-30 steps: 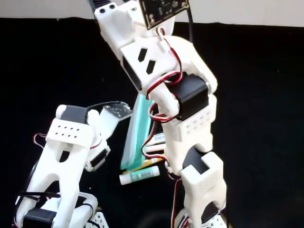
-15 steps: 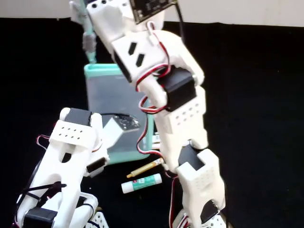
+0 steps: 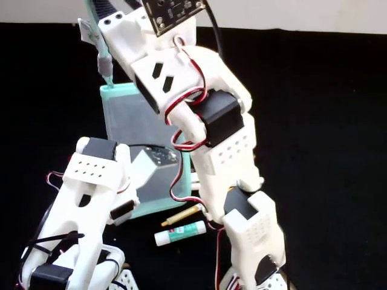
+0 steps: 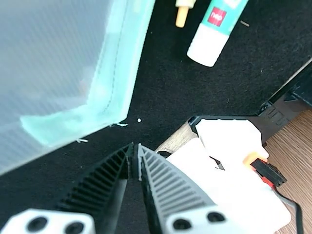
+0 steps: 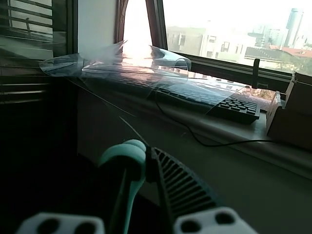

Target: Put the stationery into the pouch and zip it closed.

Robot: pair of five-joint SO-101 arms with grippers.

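The pouch (image 3: 130, 127), translucent grey with a teal border, hangs with its flat face towards the high camera and its lower edge near the black mat. My right gripper (image 3: 97, 21) is up at the far left, shut on the teal strap at the pouch's top corner (image 5: 124, 153). My left gripper (image 4: 134, 148) is shut on nothing and hovers just off the pouch's lower corner (image 4: 73, 122); from above it sits in front of the pouch (image 3: 151, 160). A white and green glue stick (image 3: 180, 232) and a yellowish pencil (image 3: 184, 214) lie on the mat below the pouch, beside the right arm.
Black mat (image 3: 326, 151) covers the table, with open room to the right. The left arm's white base (image 4: 229, 161) and a wooden table edge (image 4: 292, 146) lie close to the left gripper. A window sill with a keyboard (image 5: 209, 97) is behind the raised right gripper.
My right arm swung left and slightly lower with the pouch, which turned from edge-on to face-on and now hangs farther left. The left arm, glue stick and pencil barely moved.
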